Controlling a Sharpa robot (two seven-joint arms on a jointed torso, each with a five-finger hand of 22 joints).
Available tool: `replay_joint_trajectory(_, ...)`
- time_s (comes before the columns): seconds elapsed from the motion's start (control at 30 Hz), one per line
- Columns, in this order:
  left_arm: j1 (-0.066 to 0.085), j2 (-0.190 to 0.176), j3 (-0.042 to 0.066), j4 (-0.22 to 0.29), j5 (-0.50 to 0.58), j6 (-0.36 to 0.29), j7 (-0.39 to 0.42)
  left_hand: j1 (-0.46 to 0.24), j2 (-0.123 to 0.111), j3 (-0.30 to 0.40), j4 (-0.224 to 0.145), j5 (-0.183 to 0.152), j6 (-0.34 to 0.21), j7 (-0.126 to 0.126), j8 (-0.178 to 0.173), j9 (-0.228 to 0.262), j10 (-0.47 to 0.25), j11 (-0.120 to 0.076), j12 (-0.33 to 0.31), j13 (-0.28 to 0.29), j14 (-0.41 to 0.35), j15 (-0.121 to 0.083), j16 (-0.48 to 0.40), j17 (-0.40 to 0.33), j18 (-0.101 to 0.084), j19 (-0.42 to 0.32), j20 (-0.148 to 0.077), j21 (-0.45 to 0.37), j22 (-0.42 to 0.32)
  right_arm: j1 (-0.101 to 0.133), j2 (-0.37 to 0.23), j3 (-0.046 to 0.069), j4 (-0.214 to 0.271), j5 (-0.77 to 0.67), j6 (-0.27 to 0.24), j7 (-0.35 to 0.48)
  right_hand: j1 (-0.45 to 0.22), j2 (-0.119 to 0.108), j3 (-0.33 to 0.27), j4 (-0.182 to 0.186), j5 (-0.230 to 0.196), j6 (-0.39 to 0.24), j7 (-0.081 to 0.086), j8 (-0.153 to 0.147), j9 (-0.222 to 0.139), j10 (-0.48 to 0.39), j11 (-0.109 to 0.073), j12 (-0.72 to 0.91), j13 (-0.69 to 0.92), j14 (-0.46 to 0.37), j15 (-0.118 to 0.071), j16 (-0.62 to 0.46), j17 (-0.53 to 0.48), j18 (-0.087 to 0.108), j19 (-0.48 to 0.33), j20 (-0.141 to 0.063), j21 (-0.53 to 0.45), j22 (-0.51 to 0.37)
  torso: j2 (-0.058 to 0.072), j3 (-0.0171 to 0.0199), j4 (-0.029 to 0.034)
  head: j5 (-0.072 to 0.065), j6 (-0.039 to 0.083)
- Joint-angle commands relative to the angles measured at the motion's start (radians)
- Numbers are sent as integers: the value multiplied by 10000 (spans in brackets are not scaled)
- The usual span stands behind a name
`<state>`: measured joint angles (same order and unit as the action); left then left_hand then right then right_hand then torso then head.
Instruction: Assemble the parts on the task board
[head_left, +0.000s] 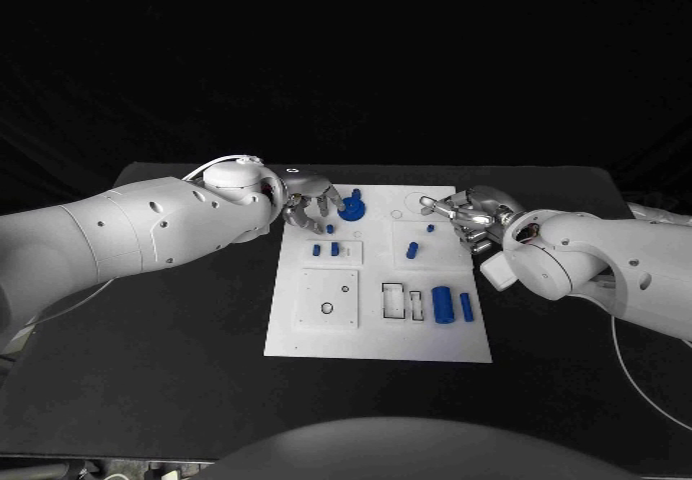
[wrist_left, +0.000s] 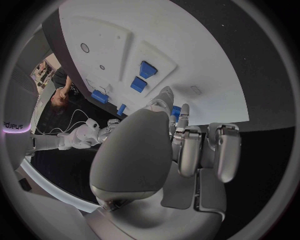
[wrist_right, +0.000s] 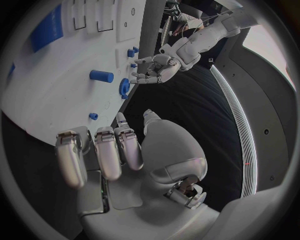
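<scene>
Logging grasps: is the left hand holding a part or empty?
Empty: the left hand shows spread fingers with nothing between them, beside the blue gear.

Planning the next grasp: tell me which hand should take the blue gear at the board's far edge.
Left, probably. The left hand hovers open right beside the blue gear; the right hand sits at the board's opposite far corner.

Left hand covers the left edge of the blue gear-like part in head view, so can't tell if fingers actually touch it. Right hand hides the task board corner under it, and whatever's btwn its fingertips is too small to make out. Small parts mid-board too tiny for shape.
</scene>
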<state>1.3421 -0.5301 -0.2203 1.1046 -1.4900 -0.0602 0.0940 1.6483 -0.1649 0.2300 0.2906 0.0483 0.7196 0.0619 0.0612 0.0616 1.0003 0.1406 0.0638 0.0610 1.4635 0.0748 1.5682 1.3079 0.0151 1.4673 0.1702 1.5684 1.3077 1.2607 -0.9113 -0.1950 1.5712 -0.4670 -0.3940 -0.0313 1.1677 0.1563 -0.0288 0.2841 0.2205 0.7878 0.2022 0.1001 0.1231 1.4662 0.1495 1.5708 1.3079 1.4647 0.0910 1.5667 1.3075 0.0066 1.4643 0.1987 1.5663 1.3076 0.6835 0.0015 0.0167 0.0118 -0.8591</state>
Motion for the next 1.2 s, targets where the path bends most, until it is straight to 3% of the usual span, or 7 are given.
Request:
replay_joint_trajectory(0.03,4,-104,11,50,-22,-588,202,-251,73,-188,-25,25,1016,356,224,137,-235,-43,-3,11,1073,-16,26,2629,-144,1012,32,3,2622,-18,-11,-2,-1,-34,103,53,3,66,-78,7,13,87,211,39,14,1046,36,0,2629,1061,24,41,2633,-66,1065,44,45,2632,-11,0,9,-10,-3)
replay_joint_trajectory(0.3,58,-737,38,420,178,-897,927,-833,-332,-823,30,24,1216,841,203,117,-327,-185,38,30,1073,-157,26,2629,-122,940,-71,-69,2591,-14,-67,-5,61,-476,-350,412,604,122,-125,-165,-71,87,69,150,19,1046,-127,0,2629,1061,-102,41,2633,-66,1065,-80,45,2632,-4,8,21,-14,29)
replay_joint_trajectory(0.5,123,-1246,48,695,1394,-1339,1618,-1391,-496,-1409,44,146,1380,1120,194,112,-201,-192,104,45,1073,-221,26,2629,-72,780,-149,-241,2521,151,-122,-4,26,-1634,-678,615,1674,127,189,-384,-728,178,-271,383,86,-6198,-492,-6570,-3233,1061,-485,41,2633,-66,1065,-448,45,2632,-12,6,48,-77,48)
replay_joint_trajectory(0.9,135,-2202,36,1728,6684,-3581,2677,-2514,242,-1731,30,803,2735,841,537,239,1516,-528,571,99,-548,-549,-2878,-1003,728,-1730,-384,-3589,1133,416,65,-1,-577,-6317,-669,236,3124,-834,828,-558,-1214,1264,-557,542,172,-5375,-278,-12374,-9260,1061,-348,41,2633,-66,1065,-297,45,2632,-10,-13,65,-270,211)
replay_joint_trajectory(1.0,129,-2332,34,2128,8336,-4156,3063,-2706,352,-2269,13,1788,2861,795,486,233,1686,-565,500,84,-1267,-592,-4447,-2536,1079,-2880,-442,-5500,281,428,119,2,-734,-7678,-431,62,3234,-1022,929,-604,-1283,1467,-536,352,110,-5154,-209,-13168,-10234,1061,-250,41,2633,-66,1065,-214,45,2632,-10,-10,51,-300,238)
replay_joint_trajectory(1.13,105,-2378,31,2551,10300,-4684,3465,-2896,575,-3178,37,1967,2913,855,319,211,1689,-524,276,86,-2680,-511,-8128,-5694,1677,-4815,-363,-9731,-1836,432,214,6,-909,-9102,-70,-302,3336,-1185,1064,-680,-1317,1350,-624,-9,-73,-4858,-241,-13752,-11006,1061,-277,41,2633,-66,1065,-239,45,2632,-10,-17,51,-317,245)
replay_joint_trajectory(1.2,87,-2367,31,2681,11068,-4780,3618,-3131,540,-3341,75,1969,2866,895,259,203,1606,-442,204,82,-3128,-403,-8675,-5963,1654,-5002,-287,-10240,-2134,427,256,7,-970,-9585,131,-517,3351,-1247,1100,-710,-1330,1302,-676,-119,-138,-4788,-236,-13926,-11233,1061,-269,41,2633,-66,1065,-242,45,2632,-11,-13,58,-322,250)
